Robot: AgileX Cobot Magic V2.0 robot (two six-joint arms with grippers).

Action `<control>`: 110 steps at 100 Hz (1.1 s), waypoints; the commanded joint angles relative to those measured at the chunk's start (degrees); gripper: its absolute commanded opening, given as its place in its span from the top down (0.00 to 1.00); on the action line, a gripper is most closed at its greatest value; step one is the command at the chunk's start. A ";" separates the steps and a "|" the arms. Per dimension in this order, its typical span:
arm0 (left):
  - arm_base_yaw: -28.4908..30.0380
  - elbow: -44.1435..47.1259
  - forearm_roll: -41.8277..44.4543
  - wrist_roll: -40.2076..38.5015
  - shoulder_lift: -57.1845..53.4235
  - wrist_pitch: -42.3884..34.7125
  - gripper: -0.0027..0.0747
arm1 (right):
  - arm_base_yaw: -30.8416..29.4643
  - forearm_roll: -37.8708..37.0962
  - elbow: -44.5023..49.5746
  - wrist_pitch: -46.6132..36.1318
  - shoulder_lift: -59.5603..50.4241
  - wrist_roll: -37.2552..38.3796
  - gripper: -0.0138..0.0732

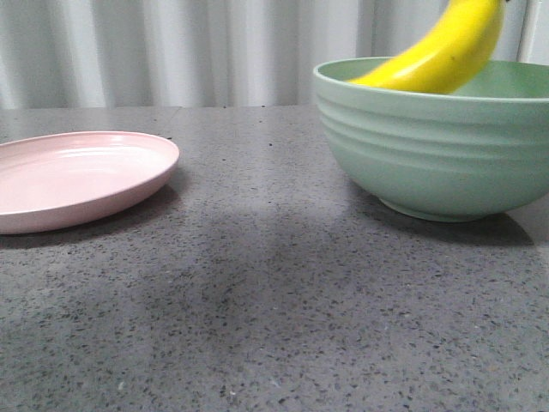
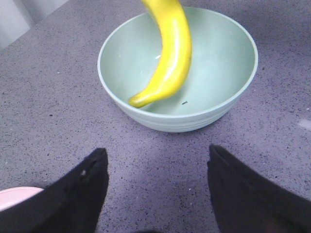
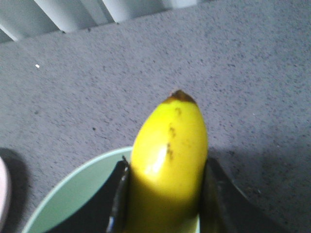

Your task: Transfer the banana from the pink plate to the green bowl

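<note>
The banana [image 1: 446, 51] is up in the air over the green bowl [image 1: 433, 146], pinched between the two dark fingers of the right gripper [image 3: 165, 194]. From that arm's wrist camera you see the fruit filling the gap between the fingers [image 3: 119, 194], both pressed against its sides, with a brown-tipped end poking out beyond them. So the right gripper is closed around the banana's upper part, and the rest of the fruit hangs below it.

From the front, the banana slants: its high end runs off the top of the picture towards the right, and its low end drops down and to the left, dipping behind the bowl's near rim. The left wrist camera shows the same thing from above, with the long curve hanging down into the bowl's hollow and the lower tip close to the inside wall. Whether that tip actually touches the bowl, I cannot tell.

The left gripper [image 2: 158, 160] hangs above the grey speckled table [image 1: 274, 326], short of the bowl, its two black fingers spread wide with nothing between them.

The bowl stands on the right of the table. The pink plate [image 1: 77, 176] lies well apart from it on the left, bare, and a sliver of its rim shows at the edge of the left wrist view. Pale ribbed curtains [image 1: 171, 51] hang behind the table's far edge.
</note>
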 commanded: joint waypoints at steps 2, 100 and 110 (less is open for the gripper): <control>-0.15 -2.01 -0.35 -0.45 -1.38 -5.08 0.43 | -0.18 -1.33 -2.00 -2.27 -1.10 -1.42 0.83; -0.15 -2.01 -0.82 -2.81 -3.41 -6.18 0.64 | -0.06 -8.42 -2.00 7.30 -14.45 -3.42 0.93; -0.15 -1.91 -0.82 -2.91 -4.63 -5.48 0.85 | -0.06 -9.13 -1.88 10.49 -17.51 -3.42 0.92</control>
